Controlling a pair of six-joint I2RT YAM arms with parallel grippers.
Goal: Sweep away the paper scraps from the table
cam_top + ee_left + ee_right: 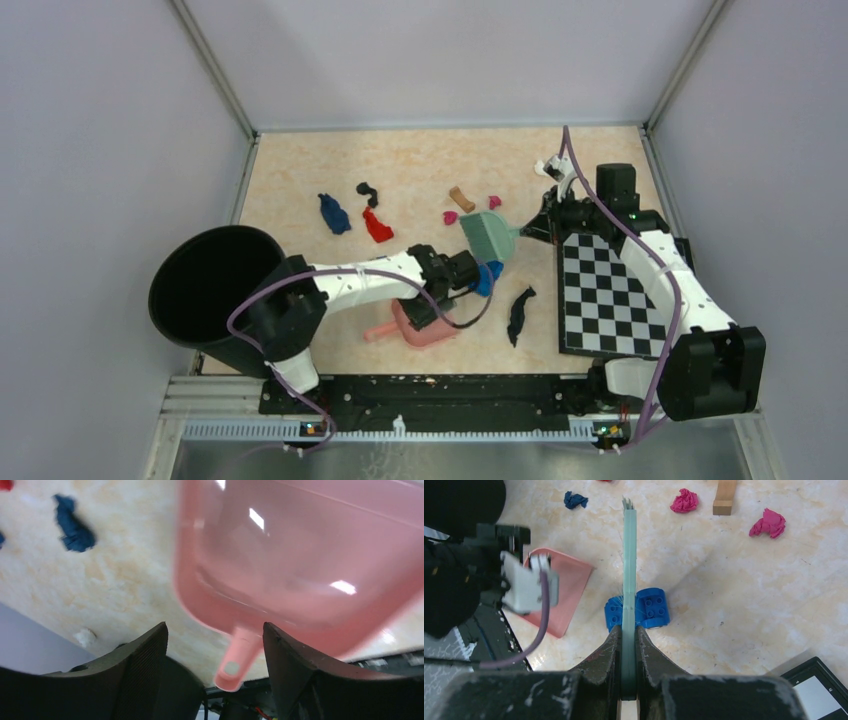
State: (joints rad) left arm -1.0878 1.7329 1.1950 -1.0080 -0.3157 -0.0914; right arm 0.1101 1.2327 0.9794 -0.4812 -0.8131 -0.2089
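Paper scraps lie over the table (300, 170): dark blue (333, 213), black (368, 192), red (377, 225), magenta (449, 216), and a long black one (518, 315) near the front. My right gripper (628, 635) is shut on a teal brush (629, 555), whose bristle end hangs over the table just beyond a blue blocky toy (639, 609). My left gripper (215, 650) is open over the pink dustpan (310, 555). The dustpan's handle (235, 660) sits between the fingers (145, 665), nearer the right one, without being pinched.
A black bin (215, 285) stands at the front left beside the left arm. A chequered board (605, 290) lies at the right under the right arm. Magenta scraps (685, 501) and a brown piece (724, 497) lie ahead of the brush. A white scrap (545, 167) lies at the far right.
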